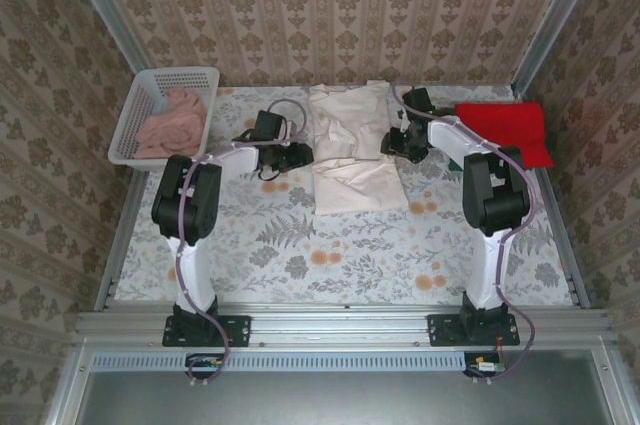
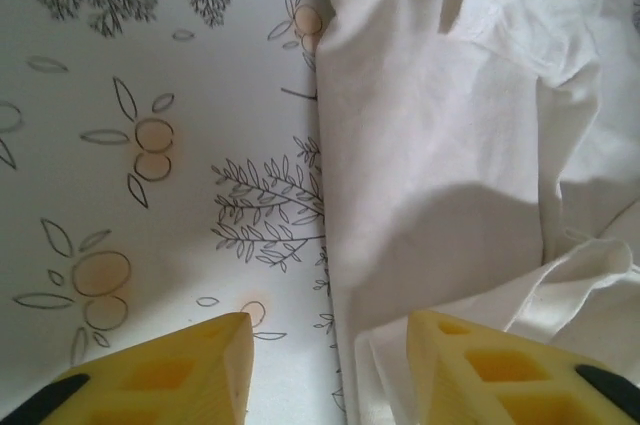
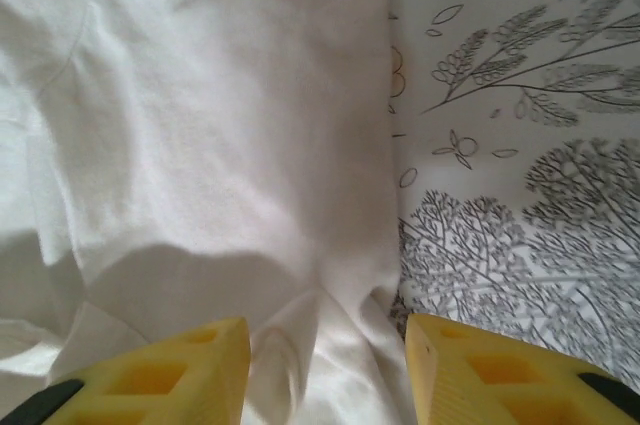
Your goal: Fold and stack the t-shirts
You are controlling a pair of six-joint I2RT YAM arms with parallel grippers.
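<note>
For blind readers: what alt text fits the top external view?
A cream-white t-shirt lies partly folded at centre, the left gripper and right gripper at its sides. A red t-shirt lies right of it; a white basket at left holds pink cloth.

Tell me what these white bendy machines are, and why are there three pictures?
They are two robot arms mounted on a metal frame along the front edge of a flowery table. One picture looks down from above; the other two come from small cameras on each wrist. The left tool and right tool, with yellow fingers, are both open, holding nothing, at either side of a cream-white t-shirt. A red t-shirt lies at the right, and a white basket holds pink cloth.
</note>
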